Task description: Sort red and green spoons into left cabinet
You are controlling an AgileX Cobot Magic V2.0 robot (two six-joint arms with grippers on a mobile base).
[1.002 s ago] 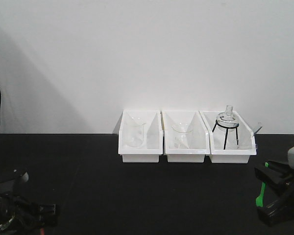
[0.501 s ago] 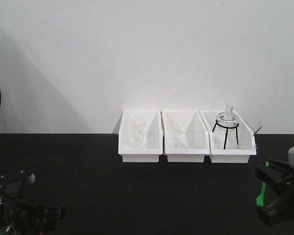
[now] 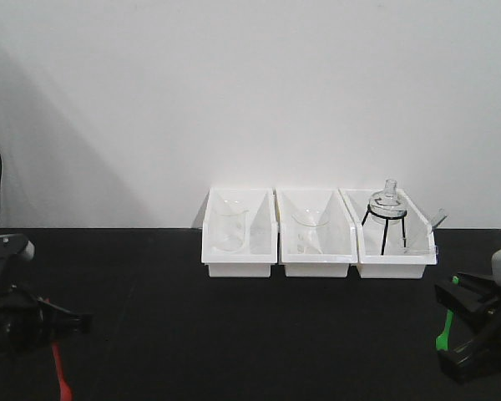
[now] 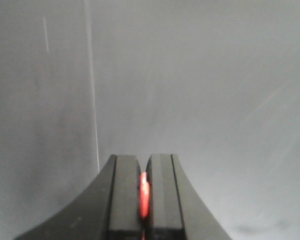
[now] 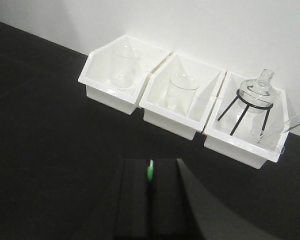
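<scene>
Left fingers (image 4: 125, 197): are clenching on the red spoon (image 4: 144, 196), which is showing as a red sliver in the narrow slit between them in the left wrist view.
Red spoon: is hanging down below the left arm at the lower left of the front view, over the black worktop (image 3: 234, 334), with its lower end reaching almost to the bottom edge.
Right fingers (image 5: 135, 200): are pressing together on the green spoon (image 5: 150, 173), gripping it between their inner faces.
Green spoon: is standing roughly upright in the right arm's grasp at the lower right of the front view, above the worktop and well apart from the red one.
Grey surface (image 4: 200, 90): is filling the left wrist view ahead of the fingers, with a thin pale vertical line (image 4: 94, 100) crossing it; whether this is the cabinet cannot be told.
White bins (image 5: 167, 120): three are sitting side by side on the worktop against the white wall (image 3: 234, 83).
Glassware: a beaker (image 5: 125, 65) is standing in the left bin and another (image 5: 182, 92) in the middle one, while a round flask (image 5: 257, 90) is resting on a black tripod (image 5: 240, 112) in the right one, beside a leaning test tube (image 5: 290, 125).
</scene>
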